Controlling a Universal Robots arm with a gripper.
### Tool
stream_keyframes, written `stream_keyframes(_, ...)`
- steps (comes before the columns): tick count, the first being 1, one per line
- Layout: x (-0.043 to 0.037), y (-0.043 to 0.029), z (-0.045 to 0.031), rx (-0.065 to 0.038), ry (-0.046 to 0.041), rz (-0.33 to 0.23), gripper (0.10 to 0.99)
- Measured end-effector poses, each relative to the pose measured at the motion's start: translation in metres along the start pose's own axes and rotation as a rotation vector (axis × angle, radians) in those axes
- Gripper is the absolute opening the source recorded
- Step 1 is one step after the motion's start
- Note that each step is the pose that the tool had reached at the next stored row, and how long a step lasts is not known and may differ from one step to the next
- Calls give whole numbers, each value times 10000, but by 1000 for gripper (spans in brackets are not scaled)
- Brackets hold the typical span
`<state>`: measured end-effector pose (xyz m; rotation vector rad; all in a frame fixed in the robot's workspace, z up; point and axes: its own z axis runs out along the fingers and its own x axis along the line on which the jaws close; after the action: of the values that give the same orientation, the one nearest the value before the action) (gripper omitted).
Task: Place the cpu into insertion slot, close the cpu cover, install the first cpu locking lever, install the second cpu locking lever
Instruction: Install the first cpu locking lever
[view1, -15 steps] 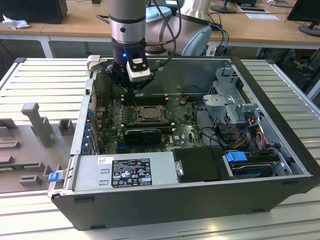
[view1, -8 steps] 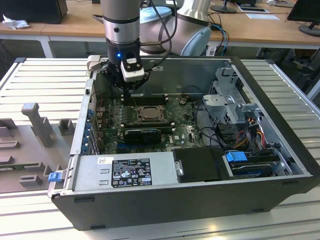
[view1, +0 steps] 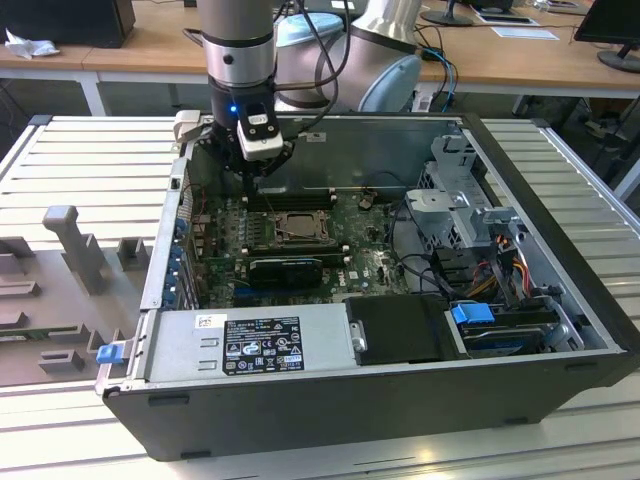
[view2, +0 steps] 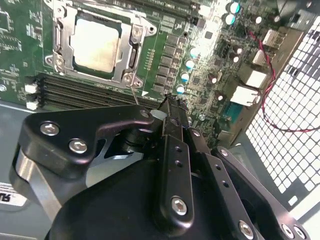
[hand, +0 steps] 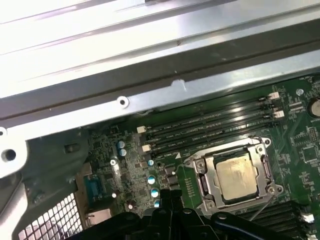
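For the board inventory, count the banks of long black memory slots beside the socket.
2. One memory bank lies between the cpu and the chassis wall; the other bank is on its opposite side, partly hidden.

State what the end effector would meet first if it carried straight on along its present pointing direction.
The end effector would likely meet the green motherboard near the small capacitors, not the cpu; depth is unclear.
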<state>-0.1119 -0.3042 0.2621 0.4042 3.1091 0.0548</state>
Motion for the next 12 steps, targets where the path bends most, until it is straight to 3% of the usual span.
stream_keyframes(12, 50, 189, 69, 13, 36, -138, 106)
